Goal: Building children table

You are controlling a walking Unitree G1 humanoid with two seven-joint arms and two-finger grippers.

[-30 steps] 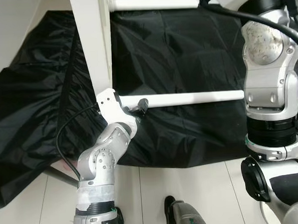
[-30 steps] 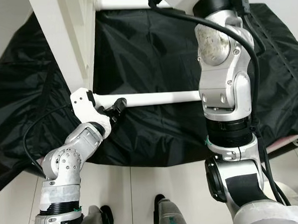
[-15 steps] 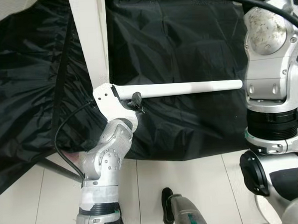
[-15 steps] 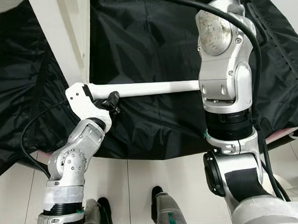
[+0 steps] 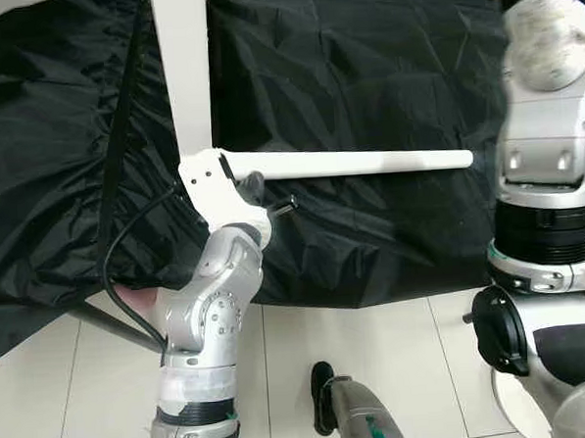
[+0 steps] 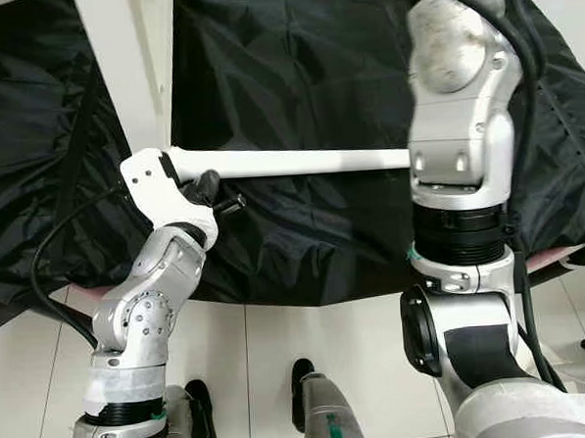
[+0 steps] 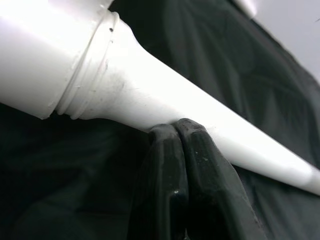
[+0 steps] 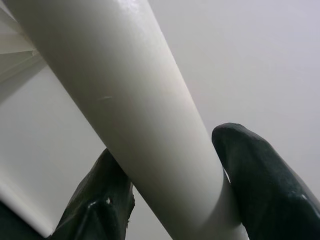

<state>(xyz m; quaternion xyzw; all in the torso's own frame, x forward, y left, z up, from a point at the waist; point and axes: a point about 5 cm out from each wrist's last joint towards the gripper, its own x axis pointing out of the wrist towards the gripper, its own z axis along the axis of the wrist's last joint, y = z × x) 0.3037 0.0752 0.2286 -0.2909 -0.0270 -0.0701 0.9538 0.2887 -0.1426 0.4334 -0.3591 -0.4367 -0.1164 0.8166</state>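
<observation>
So the left hand (image 7: 181,165) has come off the table leg (image 5: 358,163). Half a second back its black fingers were wrapped up against the leg near the socket end. Now they're pressed together with nothing between them, tips just touching the underside of the leg. In the head views the hand has also rotated a bit, and a short rod on the gripper pokes out sideways below the leg. The whole picture has slid too, so the head moved, but the leg sits in the same spot against the tabletop (image 5: 188,67).

My read: the leg is seated well enough in the tabletop's corner to stay horizontal with no grip on it, so this leg is probably done or close to it. It sticks out over the black sheet (image 5: 364,78) spread on the work table, with the tabletop standing on edge.

The left wrist view gives what the head views can't: the ridged collar where the leg fattens toward the socket, plus the closed fingers resting against the taper.

The right wrist view shows the right hand (image 8: 170,200) clamped around another white leg (image 8: 125,100), one finger on each side. From the head camera that arm (image 6: 462,171) just reaches up past the top edge, so the grip itself can't be seen from there.
</observation>
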